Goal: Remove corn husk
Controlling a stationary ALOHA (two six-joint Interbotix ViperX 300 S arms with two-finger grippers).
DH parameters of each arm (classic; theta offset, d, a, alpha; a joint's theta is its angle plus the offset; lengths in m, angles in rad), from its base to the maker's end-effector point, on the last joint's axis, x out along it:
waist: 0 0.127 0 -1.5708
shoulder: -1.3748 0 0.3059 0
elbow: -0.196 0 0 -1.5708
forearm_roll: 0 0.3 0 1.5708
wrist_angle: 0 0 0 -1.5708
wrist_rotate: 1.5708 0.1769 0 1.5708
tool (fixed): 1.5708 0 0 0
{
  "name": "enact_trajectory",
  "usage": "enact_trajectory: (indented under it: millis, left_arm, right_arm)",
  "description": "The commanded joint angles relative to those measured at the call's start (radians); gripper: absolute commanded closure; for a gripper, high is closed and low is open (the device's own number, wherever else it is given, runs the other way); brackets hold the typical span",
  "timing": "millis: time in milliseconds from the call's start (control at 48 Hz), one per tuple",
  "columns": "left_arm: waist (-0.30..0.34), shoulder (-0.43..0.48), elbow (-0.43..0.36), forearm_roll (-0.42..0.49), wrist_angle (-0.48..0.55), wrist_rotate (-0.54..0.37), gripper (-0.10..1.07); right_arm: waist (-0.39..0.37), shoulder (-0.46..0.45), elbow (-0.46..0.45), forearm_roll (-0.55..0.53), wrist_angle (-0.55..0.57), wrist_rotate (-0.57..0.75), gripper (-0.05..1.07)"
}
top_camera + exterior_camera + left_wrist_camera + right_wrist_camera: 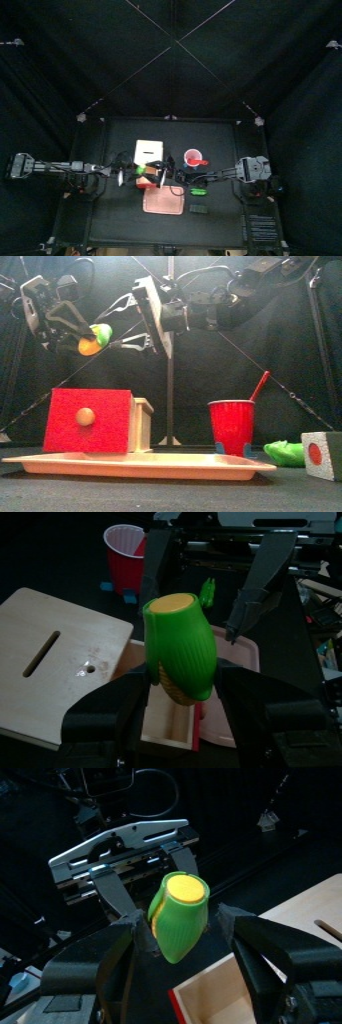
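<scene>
Your left gripper (181, 697) is clamped on the corn husk (183, 647); right gripper (181, 928) jaws gape apart around its tip, so closing off-center could just slip off the husk.

Seen from high overhead, the desk (171, 190) sits small at 6 o'clock; a desk-level camera faces the pink tray (134, 465) close up. Both wrist cameras share the green-husked corn (181, 647), close.

words: none can be read
numbers: none can be read
red cup (231, 424): plain, no writing shows
red box face (88, 421): plain, no writing shows
corn husk (182, 647): no label shows
</scene>
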Motion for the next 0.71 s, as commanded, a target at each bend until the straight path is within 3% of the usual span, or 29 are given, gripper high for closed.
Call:
enact_trajectory:
  millis: [0,688]
  left_arm:
    - [-0.003,0.0,-0.031,0.002,0.003,-0.002,0.16]
    - [-0.003,0.002,-0.02,-0.003,0.023,-0.002,0.16]
  right_arm:
    - [-0.005,-0.02,-0.026,-0.009,-0.003,-0.002,0.18]
    - [-0.005,-0.017,-0.026,-0.017,0.015,-0.002,0.48]
